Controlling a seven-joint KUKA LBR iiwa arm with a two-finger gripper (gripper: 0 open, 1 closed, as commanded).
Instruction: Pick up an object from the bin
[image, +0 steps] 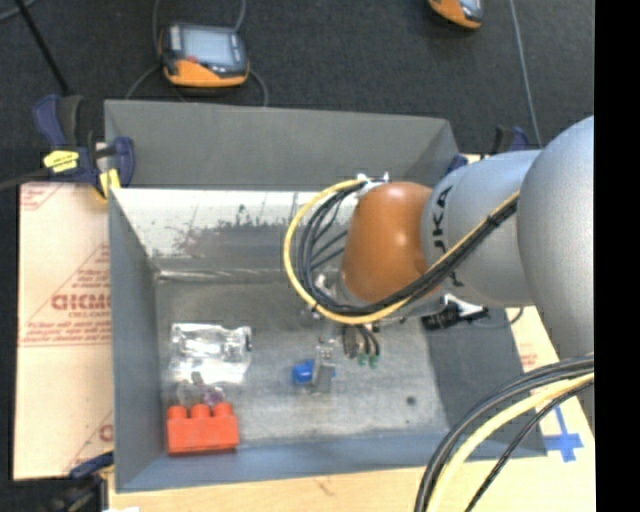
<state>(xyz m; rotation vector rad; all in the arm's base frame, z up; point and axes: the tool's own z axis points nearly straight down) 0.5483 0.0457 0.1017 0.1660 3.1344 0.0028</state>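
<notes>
hand (325, 368) sits low over the floor of the bin (130, 320), roughly mid-bin, just right of a small blue piece (301, 375), touching it or nearly so; can't tell whether the hand is spread or pressed together, since the orange cover (385, 240) and cables (300, 240) sit over it; nothing visibly pinched.

Risks: blue piece is small and looks hard, so an off-centre close would likely squirt it sideways across the bare metal; hand looks near the floor, so more descent risks a hard contact; if the piece lies beside the hand rather than inside it, a close gets nothing.

Room: bare floor right of and in front of the blue piece, good margin there; clear crinkled bag (208, 350) and orange block (202, 428) lie well apart at front-left, block near the front wall; no wall close to the hand; straight lift looks unobstructed.
</notes>
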